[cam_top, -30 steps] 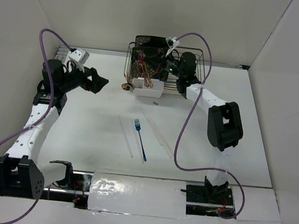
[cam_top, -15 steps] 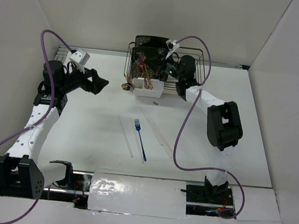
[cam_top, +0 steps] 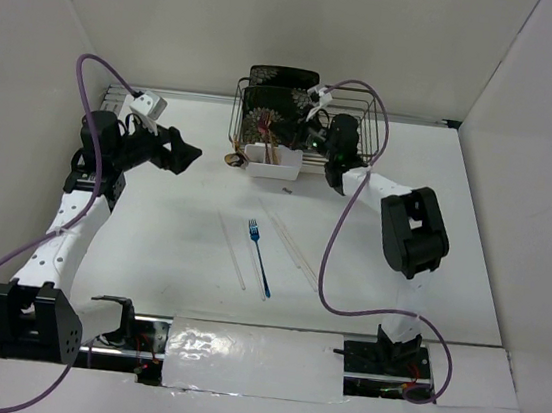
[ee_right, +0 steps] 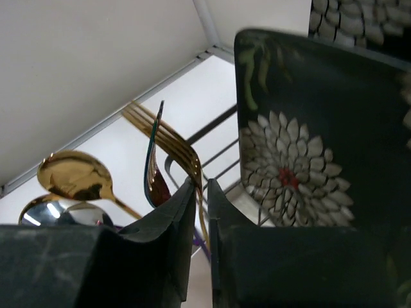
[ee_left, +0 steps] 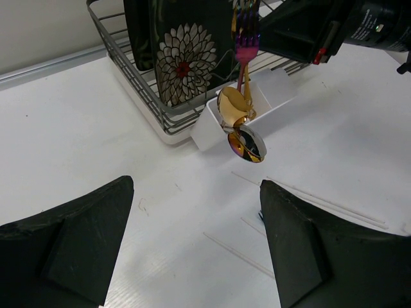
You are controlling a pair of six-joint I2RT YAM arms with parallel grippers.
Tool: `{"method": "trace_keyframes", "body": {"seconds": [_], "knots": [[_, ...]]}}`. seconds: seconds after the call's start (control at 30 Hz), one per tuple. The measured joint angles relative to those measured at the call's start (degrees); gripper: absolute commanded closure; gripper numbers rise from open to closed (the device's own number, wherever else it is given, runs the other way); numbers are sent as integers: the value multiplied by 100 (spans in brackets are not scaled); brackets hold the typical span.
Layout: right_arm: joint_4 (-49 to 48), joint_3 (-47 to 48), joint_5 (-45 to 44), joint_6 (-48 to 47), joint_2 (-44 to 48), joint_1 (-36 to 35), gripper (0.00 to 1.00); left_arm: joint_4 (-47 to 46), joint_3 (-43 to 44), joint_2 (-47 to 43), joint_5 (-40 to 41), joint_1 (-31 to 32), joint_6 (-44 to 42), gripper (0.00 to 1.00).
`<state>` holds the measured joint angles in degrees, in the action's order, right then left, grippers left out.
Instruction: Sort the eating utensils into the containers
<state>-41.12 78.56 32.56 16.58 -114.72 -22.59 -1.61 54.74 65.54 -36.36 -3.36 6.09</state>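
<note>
The white tub stands in front of the wire rack and holds two spoons and two upright forks, one gold and one purple iridescent. My right gripper is at the gold fork. Its jaws stand a narrow slit apart, with the fork's handle in the slit against one finger. My left gripper hangs wide open and empty above the table at the left. A blue-handled fork and pale chopsticks lie on the table.
The dark wire rack stands at the back with the black floral plate upright in it, close behind the tub. White walls close in the table at the back and on both sides.
My right wrist has shifted a little right and toward the tub, uncovering more of the plate. Its jaws have parted slightly around the fork. The left arm has not moved.
</note>
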Motion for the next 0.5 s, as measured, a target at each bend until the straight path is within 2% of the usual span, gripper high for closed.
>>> {"method": "trace_keyframes", "body": {"seconds": [0.07,0.13,0.37,0.5], "knots": [[33,-155,-26,-28,37,4,69,-11,0,0,-20,0,15,8],[116,-297,-74,-76,101,4,69,-17,0,0,-46,0,20,8],[490,-472,-186,-197,466,7,50,-59,0,0,-151,0,59,8],[1049,-592,-494,-304,938,15,40,-61,0,0,-175,0,173,8]]}}
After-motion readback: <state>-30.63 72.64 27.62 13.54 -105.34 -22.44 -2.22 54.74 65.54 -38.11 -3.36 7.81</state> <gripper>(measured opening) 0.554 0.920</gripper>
